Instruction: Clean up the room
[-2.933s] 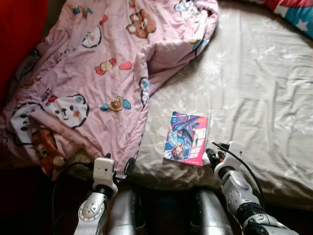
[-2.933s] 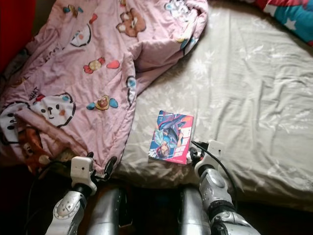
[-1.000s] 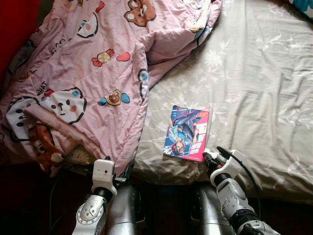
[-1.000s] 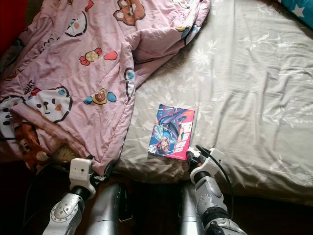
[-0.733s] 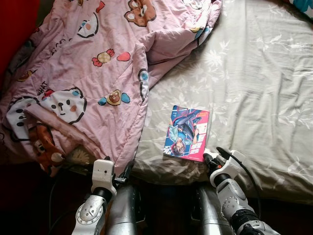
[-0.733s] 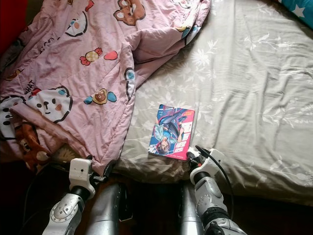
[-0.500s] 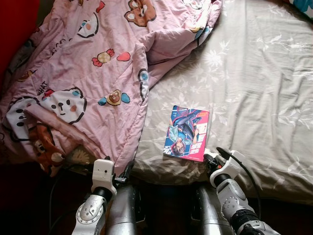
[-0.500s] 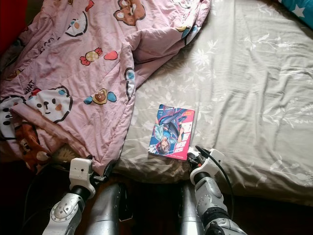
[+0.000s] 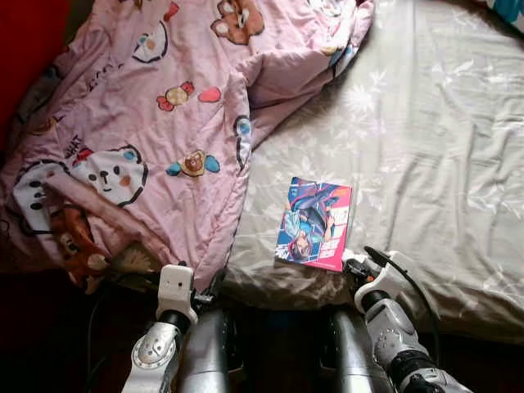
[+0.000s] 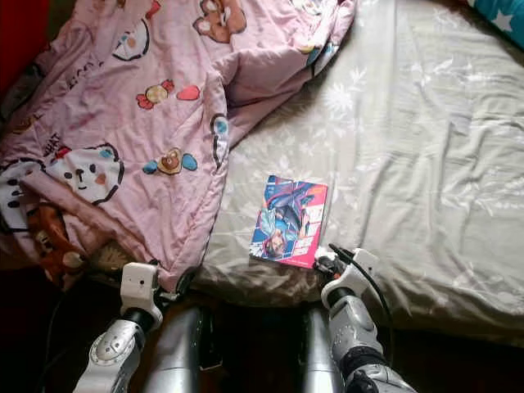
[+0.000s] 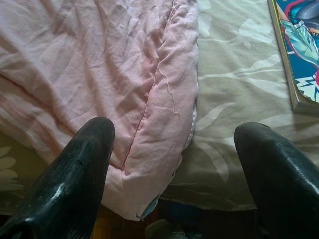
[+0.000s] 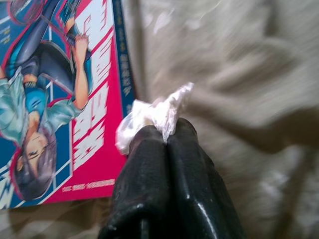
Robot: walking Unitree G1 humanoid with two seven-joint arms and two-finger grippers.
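Note:
A colourful comic book (image 9: 315, 223) lies flat on the grey flowered bed sheet (image 9: 426, 147), near the bed's front edge. My right gripper (image 12: 167, 133) is shut on a small crumpled clear plastic wrapper (image 12: 154, 112), just beside the book's near right corner. In the left eye view that right gripper (image 9: 354, 266) sits at the mattress edge. My left gripper (image 11: 177, 132) is open, its fingers either side of the hem of the pink cartoon blanket (image 9: 147, 123), not touching it.
The pink blanket covers the left half of the bed and hangs over the front edge. A red surface (image 9: 29, 49) borders the far left. A blue starred pillow (image 10: 499, 12) lies at the back right. The floor under the bed edge is dark.
The camera has shifted slightly. My right gripper stays shut on the wrapper by the book's corner, a little lower than 2.9 s ago. The left gripper stays open at the blanket's hem.

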